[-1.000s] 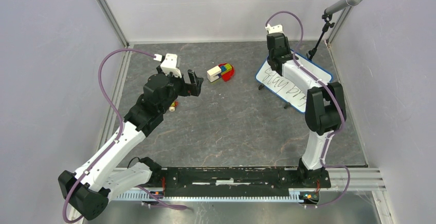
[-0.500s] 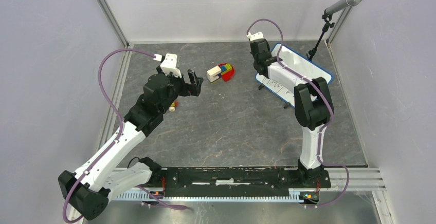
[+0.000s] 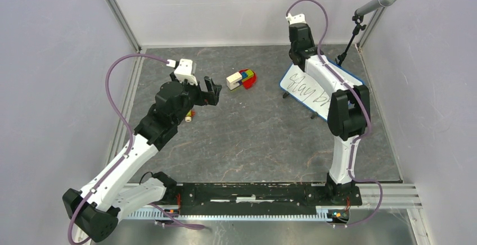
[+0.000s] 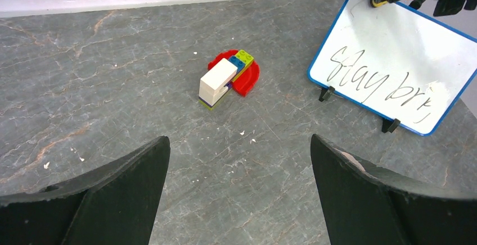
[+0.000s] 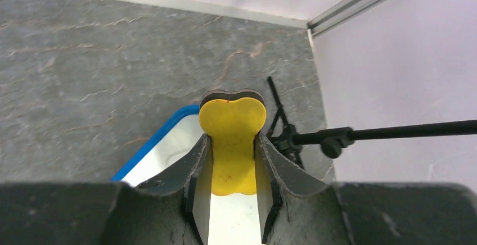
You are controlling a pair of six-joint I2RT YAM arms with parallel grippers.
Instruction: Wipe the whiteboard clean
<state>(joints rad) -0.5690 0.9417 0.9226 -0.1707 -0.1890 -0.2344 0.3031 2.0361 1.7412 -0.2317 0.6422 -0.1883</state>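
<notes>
Eraser (image 5: 232, 110), clamped in right pincer (image 5: 232, 144), hovers over whiteboard (image 4: 388, 65) corner to wipe its writing; left pincer (image 4: 239, 140) gapes idle.

- Top camera: above and behind the arm bases, looking down on the whole table (image 3: 253, 138).
- Left wrist camera: low, facing across to the whiteboard (image 4: 388, 71), which the overhead shares.
- Right wrist camera: close in, peering past a yellow eraser (image 5: 232, 138) at that board's corner.
</notes>
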